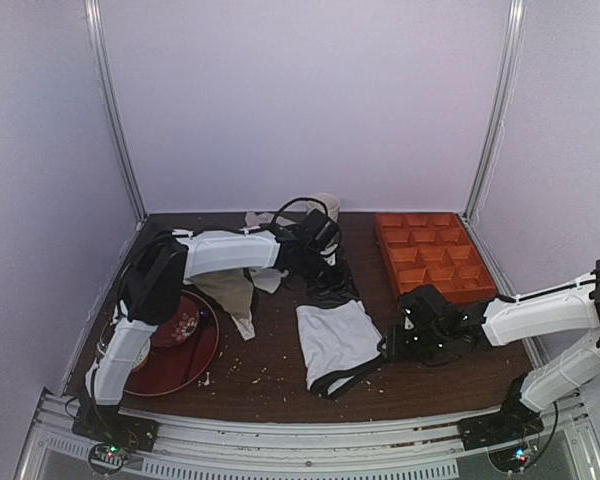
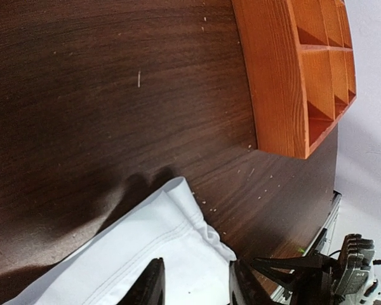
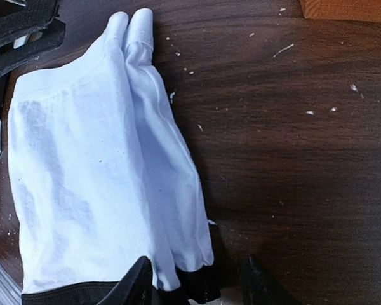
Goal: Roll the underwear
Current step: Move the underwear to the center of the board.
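- In the left wrist view, the underwear [image 2: 146,254] runs off the bottom edge, and only a white corner shows.
- There the orange tray [image 2: 279,76] is cut by the top edge.
- In the right wrist view, the underwear's black hem is cut at the bottom edge.
- In the top view, the left arm [image 1: 220,255] hides part of the red plate [image 1: 190,370] at lower left and half of a pale cup [image 1: 325,203] at centre.

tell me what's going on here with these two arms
Two robot arms are working on a pair of white boxer briefs that lies folded into a flat strip on the dark wooden table. The left gripper hangs open over the strip's far end. The right gripper is open at its right edge, by the black hem. Neither is holding the cloth, and no part of it is rolled yet.
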